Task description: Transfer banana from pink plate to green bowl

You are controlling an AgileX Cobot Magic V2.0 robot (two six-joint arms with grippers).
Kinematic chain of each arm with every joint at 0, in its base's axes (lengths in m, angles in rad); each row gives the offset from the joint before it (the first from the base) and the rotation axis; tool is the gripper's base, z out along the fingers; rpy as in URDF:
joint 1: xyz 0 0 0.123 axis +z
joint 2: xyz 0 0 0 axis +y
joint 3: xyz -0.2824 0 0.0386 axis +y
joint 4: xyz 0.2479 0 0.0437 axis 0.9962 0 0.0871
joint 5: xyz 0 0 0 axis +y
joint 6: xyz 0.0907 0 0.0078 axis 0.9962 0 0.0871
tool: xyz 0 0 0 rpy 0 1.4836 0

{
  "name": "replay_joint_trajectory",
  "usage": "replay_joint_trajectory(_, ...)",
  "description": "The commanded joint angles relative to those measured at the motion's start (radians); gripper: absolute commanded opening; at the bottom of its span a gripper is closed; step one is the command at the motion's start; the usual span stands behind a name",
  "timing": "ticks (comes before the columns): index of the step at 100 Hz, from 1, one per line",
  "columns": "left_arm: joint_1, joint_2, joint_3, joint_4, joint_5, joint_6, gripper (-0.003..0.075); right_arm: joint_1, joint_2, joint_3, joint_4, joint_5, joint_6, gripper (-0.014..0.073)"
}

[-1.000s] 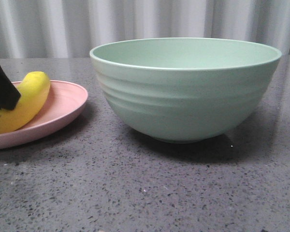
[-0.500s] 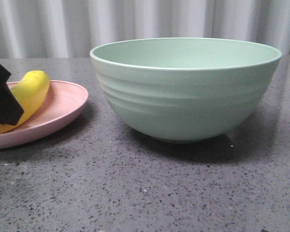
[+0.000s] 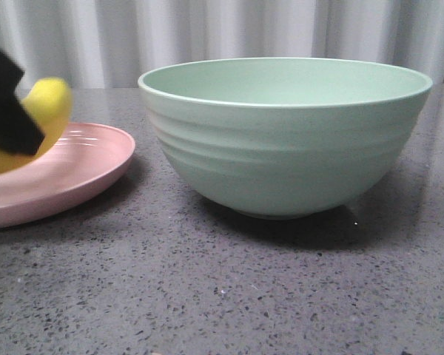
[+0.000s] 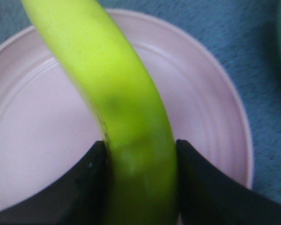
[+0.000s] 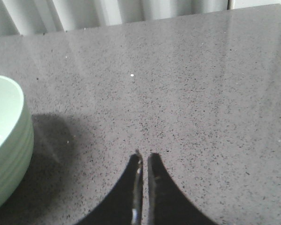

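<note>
Grey speckled table (image 3: 229,296) w/ pale ribbed curtain (image 3: 229,33) along the far edge.

Green bowl (image 3: 285,137): biggest item, sits upright centre-right on the table, ridged outside, nothing visible inside from the front view. Its rim also shows at the edge of the right wrist view (image 5: 7,140), casting a shadow on the table beside it.

Pink plate (image 3: 74,174): left of the bowl, flat on the table, cut off by the left frame edge; a gap of bare table betw. plate rim and bowl. In the left wrist view the plate (image 4: 206,108) fills most of the frame under the banana, its surface bare.

Banana (image 3: 48,107): far left, raised clear of the plate in the front view, tip pointing up and to the right, slightly blurred. Not in the bowl; it hangs over the plate, well left of the bowl's rim. Left wrist view shows the banana (image 4: 122,112) running lengthwise away from the fingers, w/ a faint dark smudge mid-body.

Left gripper (image 4: 141,187): clamped on the banana, one dark finger pressed to each side of the fruit near its lower end. From the front it's (image 3: 7,100) a black block across the banana at the left frame edge.

Right gripper (image 5: 144,161): fingers together, only a thin slit betw. them, nothing held. It's over bare table to the right of the bowl, apart from it. Not seen in the front view.
</note>
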Motion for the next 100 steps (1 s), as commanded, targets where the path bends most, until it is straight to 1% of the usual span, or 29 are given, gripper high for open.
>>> replay_joint_trajectory(1, -0.058, -0.050, -0.073, -0.010, -0.059, 0.005, 0.0145, 0.000, 0.047, -0.096, 0.000, 0.003, -0.077, -0.0071)
replay_joint_trajectory(8, -0.109, -0.063, -0.108, -0.010, -0.056, 0.005, 0.0145, 0.017, 0.086, -0.160, 0.016, 0.045, -0.079, -0.0071)
replay_joint_trajectory(16, -0.165, -0.078, -0.148, -0.010, -0.055, 0.005, 0.0145, 0.037, 0.142, -0.241, 0.074, 0.105, -0.079, -0.0069)
replay_joint_trajectory(25, -0.232, -0.080, -0.188, -0.010, -0.055, 0.005, 0.0145, 0.068, 0.217, -0.315, 0.163, 0.171, -0.108, -0.0020)
replay_joint_trajectory(32, -0.281, -0.080, -0.204, -0.010, -0.057, 0.005, 0.0145, 0.098, 0.272, -0.365, 0.250, 0.197, -0.129, 0.0063)
replay_joint_trajectory(39, -0.328, -0.080, -0.206, -0.011, -0.069, 0.005, 0.0145, 0.136, 0.326, -0.403, 0.346, 0.211, -0.189, 0.0188)
replay_joint_trajectory(42, -0.345, -0.080, -0.206, -0.011, -0.073, 0.005, 0.0145, 0.154, 0.347, -0.419, 0.380, 0.211, -0.194, 0.0255)
replay_joint_trajectory(47, -0.373, -0.076, -0.206, -0.011, -0.080, 0.005, 0.0145, 0.190, 0.389, -0.437, 0.434, 0.202, -0.194, 0.0335)
replay_joint_trajectory(50, -0.390, -0.072, -0.206, -0.011, -0.080, 0.005, 0.0145, 0.214, 0.416, -0.449, 0.473, 0.194, -0.194, 0.0375)
replay_joint_trajectory(54, -0.404, -0.067, -0.206, -0.011, -0.081, 0.005, 0.0145, 0.237, 0.443, -0.458, 0.509, 0.183, -0.194, 0.0398)
replay_joint_trajectory(69, -0.455, -0.039, -0.206, -0.018, -0.081, 0.005, 0.0145, 0.328, 0.546, -0.485, 0.637, 0.105, -0.194, 0.0405)
replay_joint_trajectory(87, -0.497, -0.028, -0.206, -0.018, -0.092, 0.005, 0.0145, 0.429, 0.663, -0.509, 0.696, 0.008, -0.194, 0.0405)
replay_joint_trajectory(100, -0.499, -0.021, -0.206, -0.028, -0.100, 0.005, 0.0145, 0.467, 0.741, -0.542, 0.729, -0.012, -0.194, 0.0405)
